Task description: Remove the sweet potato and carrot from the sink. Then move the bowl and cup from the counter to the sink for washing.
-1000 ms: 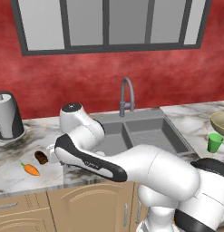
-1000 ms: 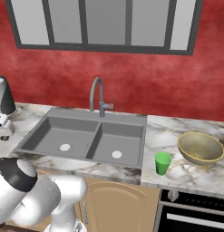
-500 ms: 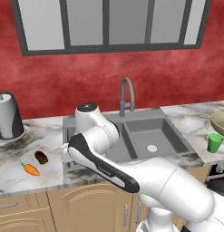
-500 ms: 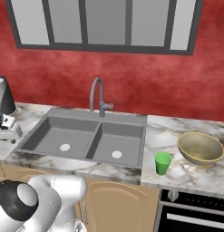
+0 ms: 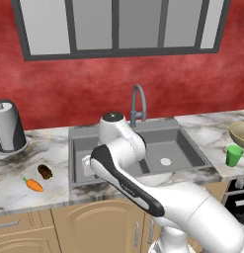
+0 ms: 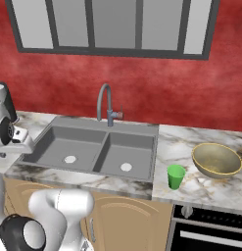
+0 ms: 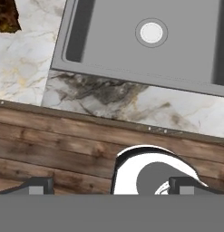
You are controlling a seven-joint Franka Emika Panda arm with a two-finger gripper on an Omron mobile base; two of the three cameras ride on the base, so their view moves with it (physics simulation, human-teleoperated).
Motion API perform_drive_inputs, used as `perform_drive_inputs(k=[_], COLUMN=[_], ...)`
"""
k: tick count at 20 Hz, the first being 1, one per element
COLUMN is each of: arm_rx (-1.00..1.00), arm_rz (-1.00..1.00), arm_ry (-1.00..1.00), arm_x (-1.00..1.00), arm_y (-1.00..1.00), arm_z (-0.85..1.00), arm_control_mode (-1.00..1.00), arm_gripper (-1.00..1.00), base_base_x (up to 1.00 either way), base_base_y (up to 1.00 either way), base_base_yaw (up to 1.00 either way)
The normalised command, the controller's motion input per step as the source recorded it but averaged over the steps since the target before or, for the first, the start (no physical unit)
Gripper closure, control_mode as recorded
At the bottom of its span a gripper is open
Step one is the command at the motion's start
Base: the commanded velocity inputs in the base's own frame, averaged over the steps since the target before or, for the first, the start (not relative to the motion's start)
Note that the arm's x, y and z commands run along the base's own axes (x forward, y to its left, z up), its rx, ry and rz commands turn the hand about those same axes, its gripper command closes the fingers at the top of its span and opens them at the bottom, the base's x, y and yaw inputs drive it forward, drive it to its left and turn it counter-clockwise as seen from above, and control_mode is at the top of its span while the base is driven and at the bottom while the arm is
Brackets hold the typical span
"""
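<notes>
1. Broadly, the counter (image 6: 186,147): white-grey marble with dark veins, over tan wooden cabinets (image 5: 89,225), running both sides of the basin.
2. Sink (image 6: 137,153): grey metal, two basins, each with a white round drain; both basins hold nothing. A curved grey faucet (image 6: 105,100) rises at its back rim.
3. Robot arm (image 5: 143,188): white with dark joints, bent over the front edge of the sink's left basin in the left base view.
4. Paper towel holder: grey and dark, upright at the far left of the counter.
5. Bowl (image 6: 216,160): wide, olive-tan, shiny yellowish rim, upright on the counter right of the sink.
6. Gripper (image 7: 109,186): jaws spread wide, nothing between them, dark tips at the bottom of the hand view, over the cabinet front.
7. Cup (image 6: 176,176): bright green tumbler, upright, near the counter's front edge, between sink and bowl, apart from both.
8. Sweet potato (image 5: 45,171): dark brown lump on the counter left of the sink.
9. Carrot (image 5: 33,184): bright orange, lying just in front of the sweet potato, not touching.
</notes>
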Motion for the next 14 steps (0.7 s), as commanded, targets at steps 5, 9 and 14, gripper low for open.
perform_drive_inputs(k=[5, 9, 14], arm_rx=[0.0, 0.0, 0.0], arm_rz=[0.0, -0.02, -0.01], arm_ry=[0.0, -0.02, -0.03], arm_x=[0.0, -0.03, -0.08], arm_y=[-0.41, -0.39, -0.42], arm_z=[0.0, 0.02, 0.09], arm_control_mode=[-1.0, -1.0, -1.0], arm_gripper=[-1.0, -1.0, -1.0], base_base_x=[0.0, 0.0, 0.0], base_base_y=[0.0, 0.0, 0.0], base_base_yaw=[0.0, 0.0, 0.0])
